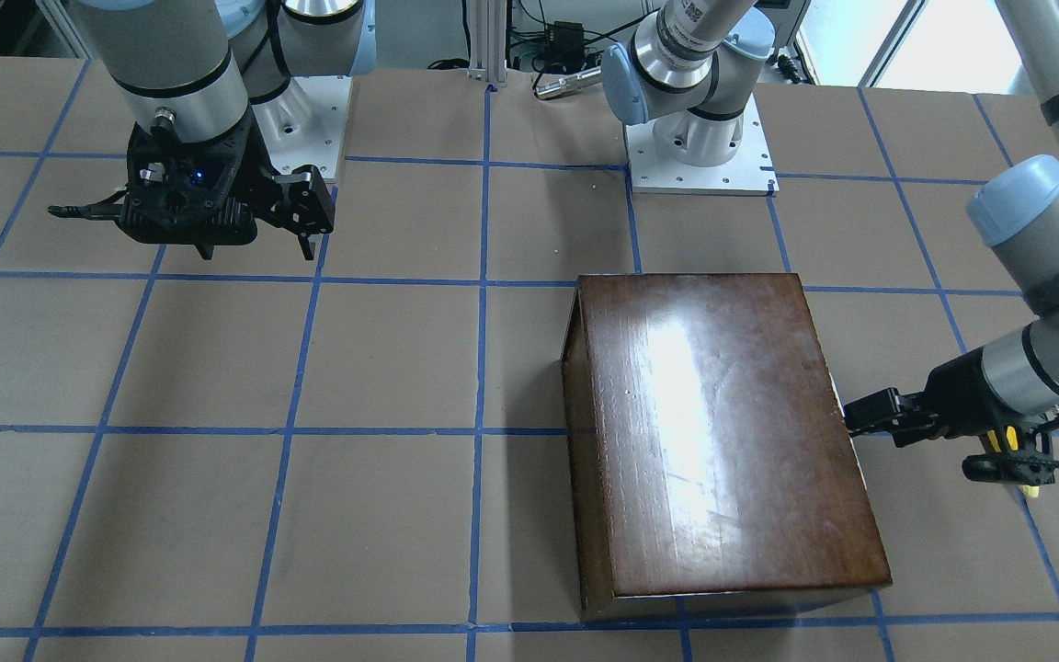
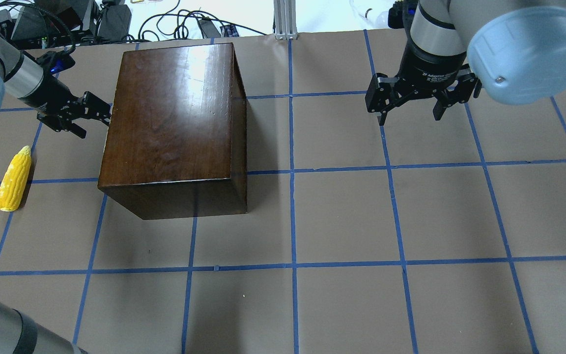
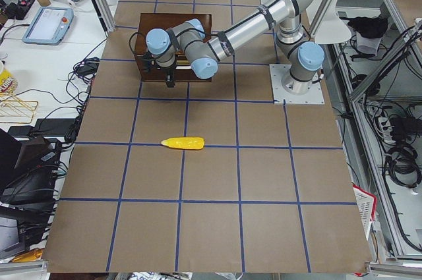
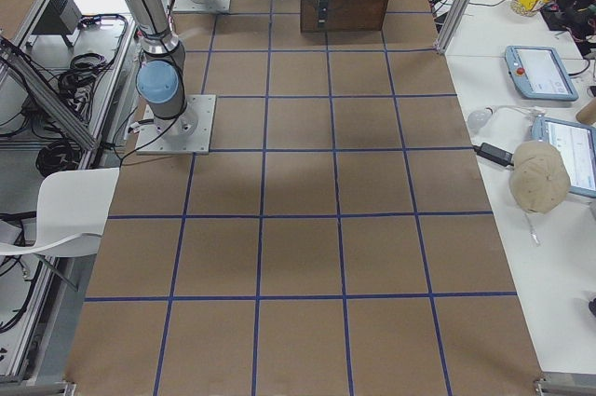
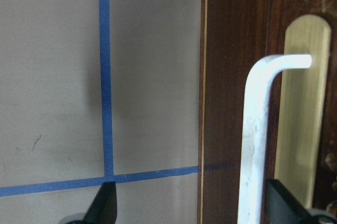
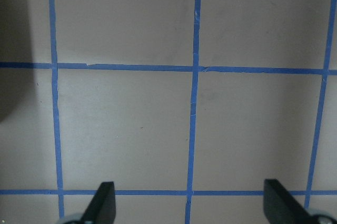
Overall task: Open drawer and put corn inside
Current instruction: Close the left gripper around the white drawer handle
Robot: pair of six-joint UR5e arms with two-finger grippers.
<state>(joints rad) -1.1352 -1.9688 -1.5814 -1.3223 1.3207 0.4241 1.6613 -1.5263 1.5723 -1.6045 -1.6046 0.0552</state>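
The left gripper [image 5: 192, 205], jaws spread wide, faces the dark-brown worn wooden drawer front [image 5: 231, 76]; its white bar handle [image 5: 254, 139] runs crosswise between the 2 fingers [image 5: 281, 205], right of centre.

Tally at the table: 1 wooden box [image 2: 170, 123]; 1 corn cob [image 2: 14, 179], yellow. Arms 2: left arm [image 3: 244, 26], right arm [image 2: 433, 34]. The base plates [image 1: 741, 179] [image 1: 323, 129] number 2. Grippers 2: left gripper [image 2: 97, 112], right gripper [image 2: 409, 117] (two fingers apiece). On the box face: 1 bail handle [image 5: 257, 139], 1 brass plate [image 5: 297, 129]. On the side bench: 2 tablets [image 4: 538, 72] [image 4: 570, 149].
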